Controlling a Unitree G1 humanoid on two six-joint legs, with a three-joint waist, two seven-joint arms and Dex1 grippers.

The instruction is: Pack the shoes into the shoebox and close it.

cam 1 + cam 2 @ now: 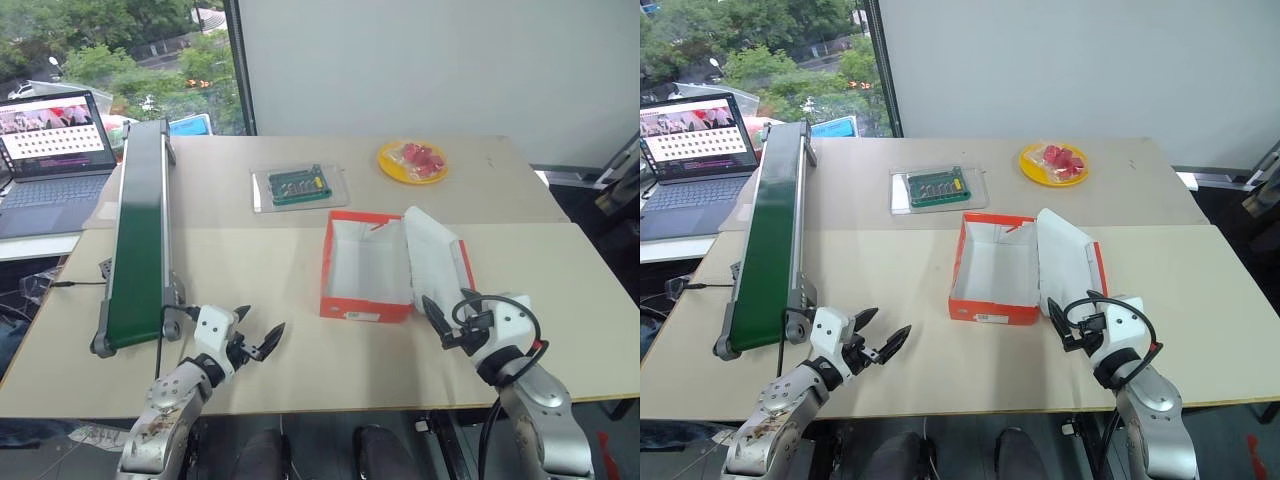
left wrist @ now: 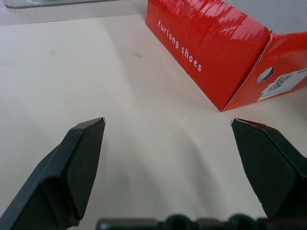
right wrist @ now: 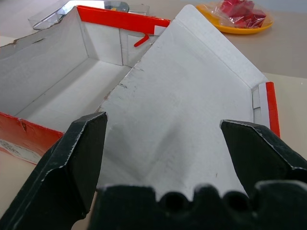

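Jaws both spread, empty; shoebox [image 1: 366, 270] open, between and beyond them.

White-and-silver forearms carry looping black cables; left gripper [image 1: 258, 343] and right gripper [image 1: 447, 318] bear black, pointed, wedge-shaped fingers [image 2: 79, 160].

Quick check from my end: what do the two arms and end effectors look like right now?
Both arms are silver-grey metal with white wrist housings. Each end effector, left and right, has two black, pointed, wedge-shaped fingers. Black cables loop around the right wrist; a thinner black cable runs along the left.
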